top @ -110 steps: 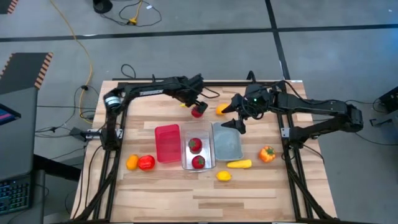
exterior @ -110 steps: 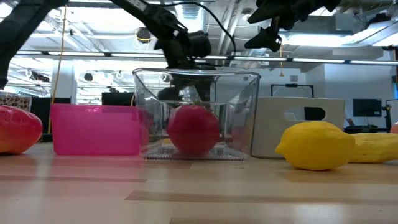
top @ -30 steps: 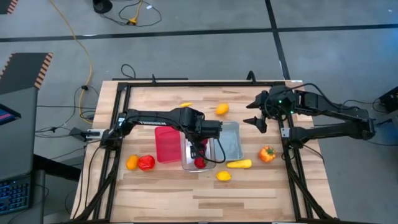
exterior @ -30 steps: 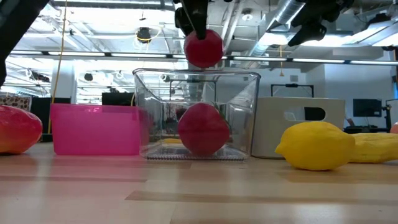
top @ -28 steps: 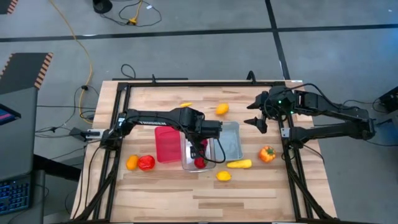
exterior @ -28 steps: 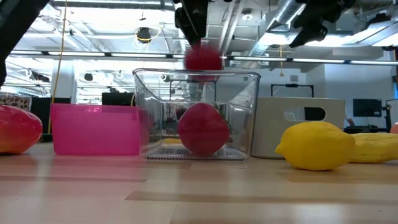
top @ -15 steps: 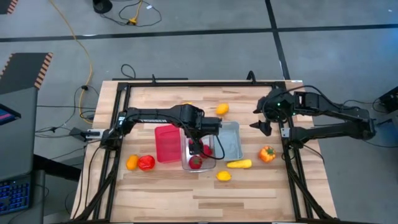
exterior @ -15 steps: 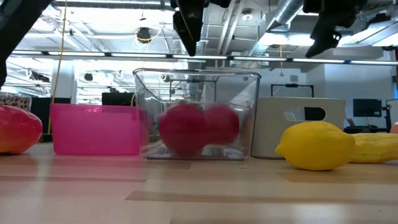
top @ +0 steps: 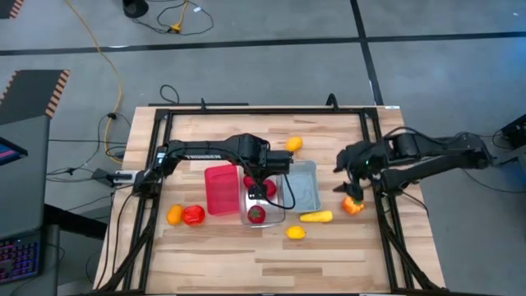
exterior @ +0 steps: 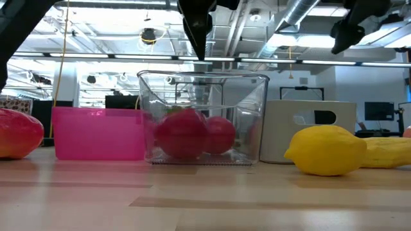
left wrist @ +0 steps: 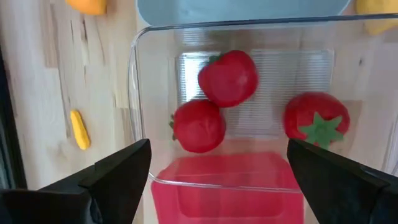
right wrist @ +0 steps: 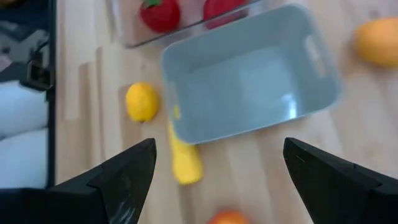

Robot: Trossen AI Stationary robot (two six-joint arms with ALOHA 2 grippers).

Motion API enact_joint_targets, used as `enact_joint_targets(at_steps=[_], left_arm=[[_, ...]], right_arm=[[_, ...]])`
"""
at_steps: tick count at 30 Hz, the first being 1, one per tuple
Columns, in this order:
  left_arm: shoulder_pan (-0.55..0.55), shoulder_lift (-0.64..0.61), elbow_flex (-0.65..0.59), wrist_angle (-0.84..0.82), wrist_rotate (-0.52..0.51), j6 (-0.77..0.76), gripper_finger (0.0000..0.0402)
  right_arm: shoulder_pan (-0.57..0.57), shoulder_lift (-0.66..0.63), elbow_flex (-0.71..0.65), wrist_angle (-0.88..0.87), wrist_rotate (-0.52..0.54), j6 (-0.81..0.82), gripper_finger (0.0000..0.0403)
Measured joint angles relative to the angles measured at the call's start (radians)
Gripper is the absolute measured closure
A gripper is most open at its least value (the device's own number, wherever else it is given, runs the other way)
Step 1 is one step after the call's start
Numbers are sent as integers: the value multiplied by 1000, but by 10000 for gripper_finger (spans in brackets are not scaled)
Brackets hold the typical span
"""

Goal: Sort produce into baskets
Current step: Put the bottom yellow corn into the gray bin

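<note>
My left gripper (top: 263, 179) hangs open and empty over the clear bin (top: 278, 215); it also shows in the left wrist view (left wrist: 217, 180). Three red round toys (left wrist: 228, 78) (left wrist: 199, 126) (left wrist: 316, 118) lie on the clear bin's floor. The red bin (top: 220, 191) stands to its left and the pale blue bin (top: 302, 187), which holds nothing, to its right. My right gripper (top: 351, 179) is open and empty high above the table, near the orange-red pepper (top: 353, 204). It also shows in the right wrist view (right wrist: 217, 180).
On the table lie a yellow elongated toy (top: 316, 217), a lemon (top: 295, 233), an orange oval (top: 293, 144) at the far side, and an orange one (top: 174, 215) beside a red one (top: 193, 215) at the near left. A small yellow piece (left wrist: 79, 129) lies beyond the bins.
My left gripper has let go of a red round toy above the clear bin. The toy has fallen in and rolled to rest beside the two others. The gripper had first risen and moved toward the near edge. My right gripper has gone toward the near edge, close to the pepper.
</note>
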Motion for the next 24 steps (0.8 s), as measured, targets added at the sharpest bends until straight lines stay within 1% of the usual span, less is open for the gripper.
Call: enact_joint_targets(at_steps=[8,14,19,24], left_arm=[[5,0,0,37,-21,10,38],[3,0,0,61,-21,8,38],[2,0,0,64,-20,6,38],[1,0,0,68,-15,-2,38]], right_arm=[[238,136,-27,5,16,113,26],[376,250,-66,10,145,243,26],[449,349,-79,39,215,304,26],[487,473,-79,45,261,310,26]])
